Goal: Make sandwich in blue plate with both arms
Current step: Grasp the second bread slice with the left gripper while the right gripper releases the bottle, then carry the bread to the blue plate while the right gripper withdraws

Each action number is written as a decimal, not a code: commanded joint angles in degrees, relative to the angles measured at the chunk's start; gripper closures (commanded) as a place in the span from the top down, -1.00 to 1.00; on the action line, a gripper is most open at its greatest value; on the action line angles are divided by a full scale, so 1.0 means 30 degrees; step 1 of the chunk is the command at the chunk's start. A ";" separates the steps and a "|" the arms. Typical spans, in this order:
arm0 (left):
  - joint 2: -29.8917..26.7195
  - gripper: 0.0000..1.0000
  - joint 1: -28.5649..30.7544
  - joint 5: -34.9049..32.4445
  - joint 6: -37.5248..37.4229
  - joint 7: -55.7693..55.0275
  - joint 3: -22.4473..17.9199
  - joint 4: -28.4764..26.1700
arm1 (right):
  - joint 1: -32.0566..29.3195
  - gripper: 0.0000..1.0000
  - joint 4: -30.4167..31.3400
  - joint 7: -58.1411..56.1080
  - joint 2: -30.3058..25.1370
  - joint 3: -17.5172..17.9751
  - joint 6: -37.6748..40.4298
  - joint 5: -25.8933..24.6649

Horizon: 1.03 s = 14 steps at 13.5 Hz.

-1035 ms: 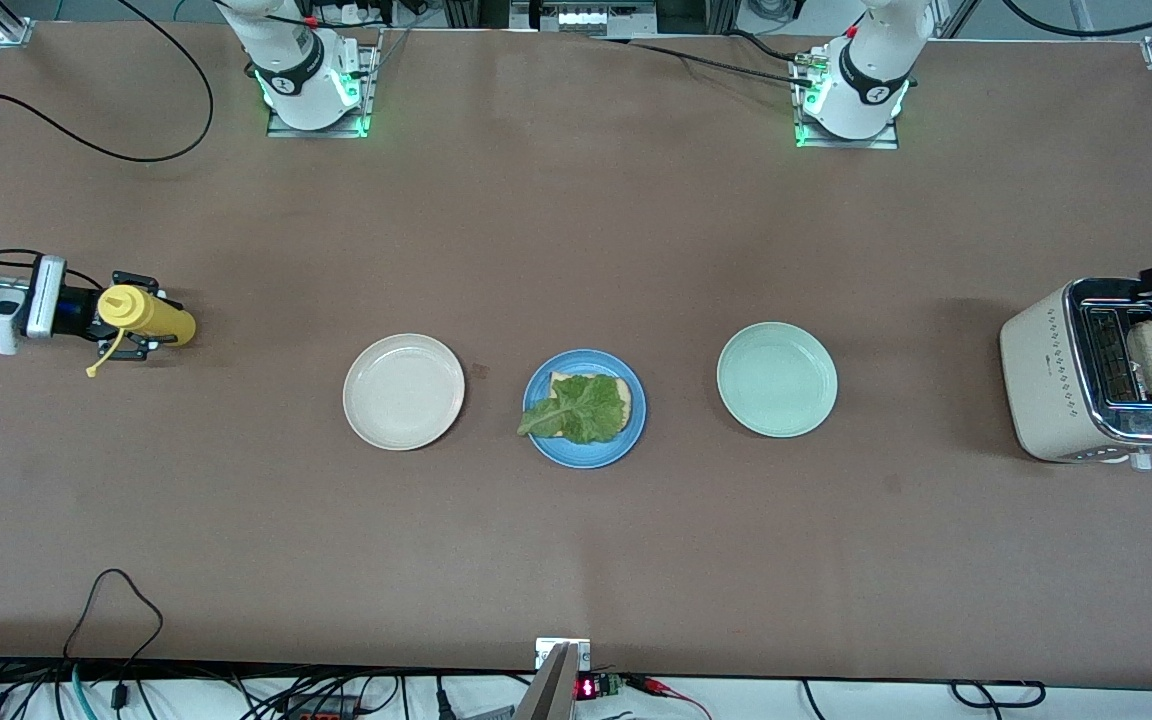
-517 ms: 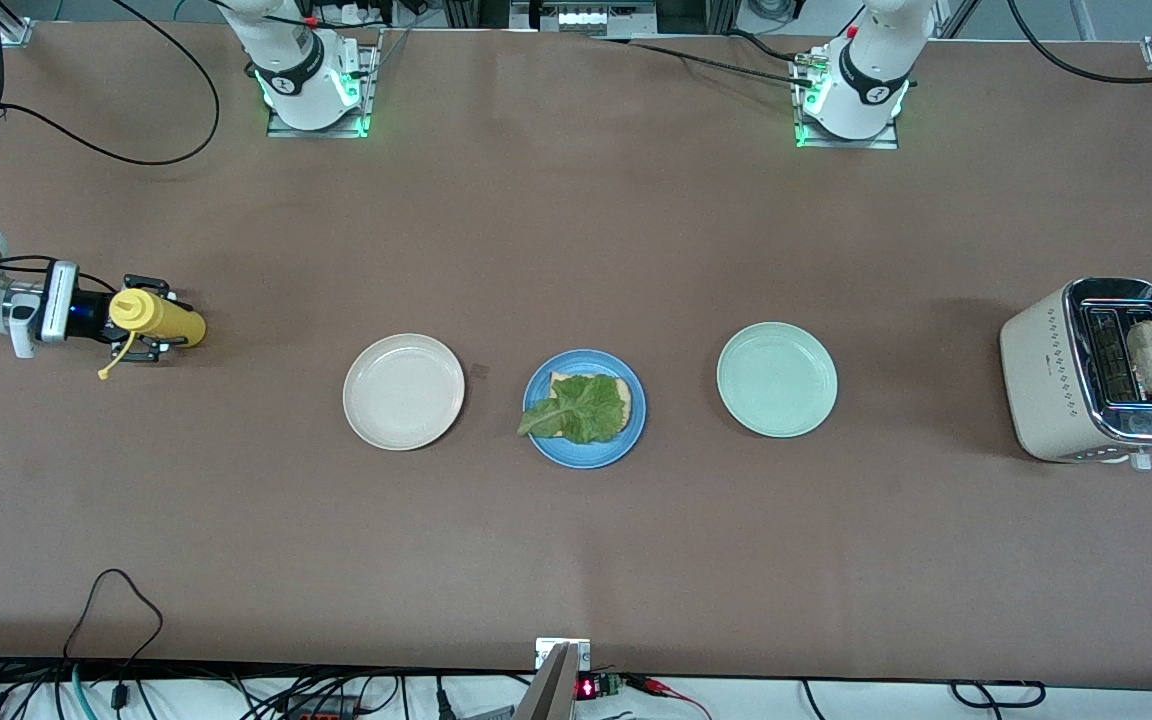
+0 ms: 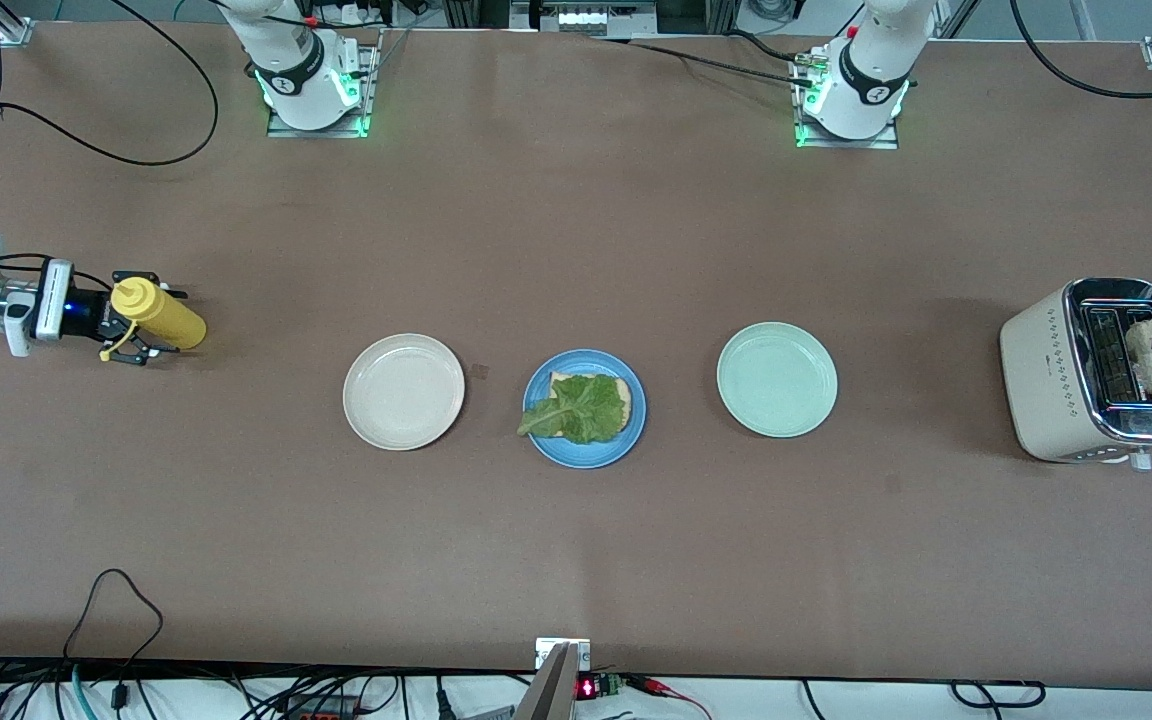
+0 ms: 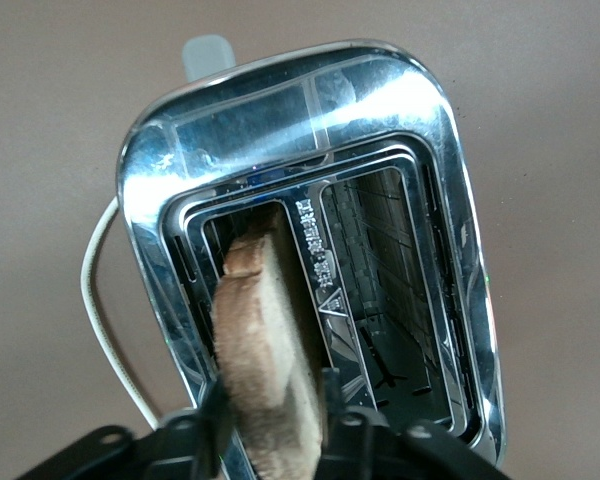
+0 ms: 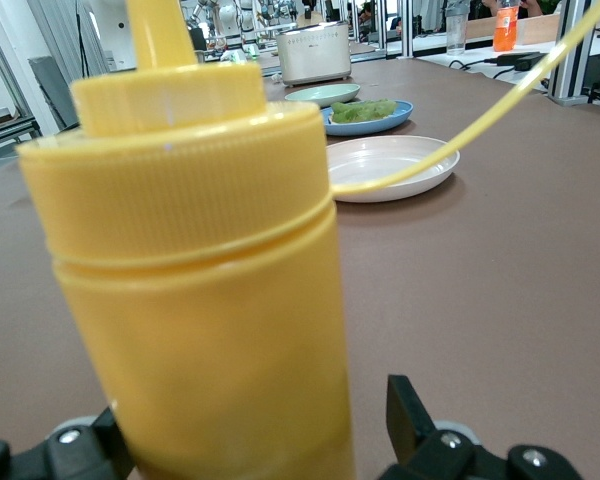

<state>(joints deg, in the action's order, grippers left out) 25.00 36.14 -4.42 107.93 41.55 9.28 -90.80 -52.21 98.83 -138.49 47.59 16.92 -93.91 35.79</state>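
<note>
Left wrist view: left gripper (image 4: 270,420) closing around bread slice (image 4: 265,345) in toaster (image 4: 450,260).

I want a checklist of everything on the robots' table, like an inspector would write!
Surface: brown table, bare between items.
Job's things: blue plate holds bread slice under lettuce leaf; second bread slice stands in toaster.
Clutter: cream plate and mint plate beside the blue one; yellow squeeze bottle upright at the right arm's end.
Hands: left hand closing around the toaster's bread; right hand open around the bottle.
Cables: black cable on the table's near edge; more along the top.
Surroundings: nothing seen on the floor.
</note>
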 commanded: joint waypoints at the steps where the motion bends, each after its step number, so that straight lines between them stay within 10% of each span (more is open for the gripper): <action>1: 0.0106 -0.97 0.0316 0.0187 -0.0116 0.0274 0.0274 0.0412 | -0.0701 1.00 -0.0277 -0.0096 0.0191 0.0308 0.0395 -0.0326; 9: -0.1711 -0.99 -0.0909 -0.0019 -0.5992 0.0186 0.0918 0.4123 | -0.2137 1.00 -0.1888 -0.0038 0.0016 0.0424 0.0395 -0.2905; 14: -0.1594 -0.94 -0.4571 0.0448 -0.7525 -0.0108 0.1823 0.4661 | -0.3544 1.00 -0.3464 0.2850 -0.1156 0.3497 0.1763 -0.5012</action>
<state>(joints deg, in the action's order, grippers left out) 18.71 25.76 -3.94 87.24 41.33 13.50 -77.89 -61.03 90.92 -135.38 46.00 23.38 -92.19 23.85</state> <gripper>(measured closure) 0.912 0.000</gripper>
